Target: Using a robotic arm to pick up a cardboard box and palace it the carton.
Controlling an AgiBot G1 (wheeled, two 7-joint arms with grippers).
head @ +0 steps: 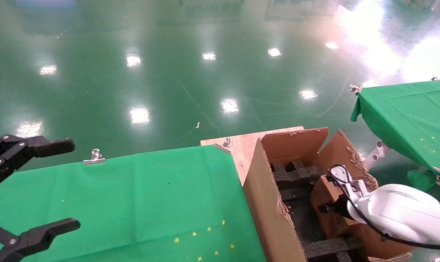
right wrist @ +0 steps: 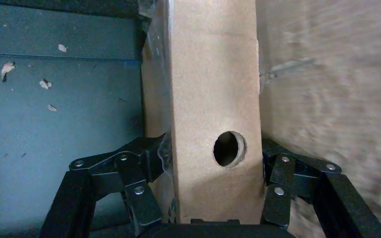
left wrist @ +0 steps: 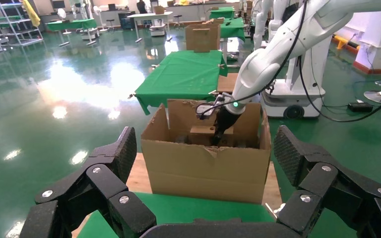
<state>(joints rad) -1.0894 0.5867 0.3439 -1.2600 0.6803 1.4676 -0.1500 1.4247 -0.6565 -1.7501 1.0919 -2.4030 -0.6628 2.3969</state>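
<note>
A glossy green floor (head: 176, 72) fills the room, throwing back spots of ceiling light. On it stand worktables; the nearest tabletop (head: 132, 203) is draped in green cloth held by metal clips (head: 94, 156). Beside its right edge sits the carton (head: 267, 203), ragged flaps up, black foam blocks (head: 296, 174) inside. The robotic arm (head: 398, 211), the right one, reaches down into the carton, and its right gripper (right wrist: 213, 163) has its fingers (right wrist: 129, 168) clamped on the wide faces of the cardboard box (right wrist: 213, 99), close against the carton's inner wall. The left gripper (head: 27, 189) hangs over the tabletop's left edge, fingers spread wide, holding nothing.
</note>
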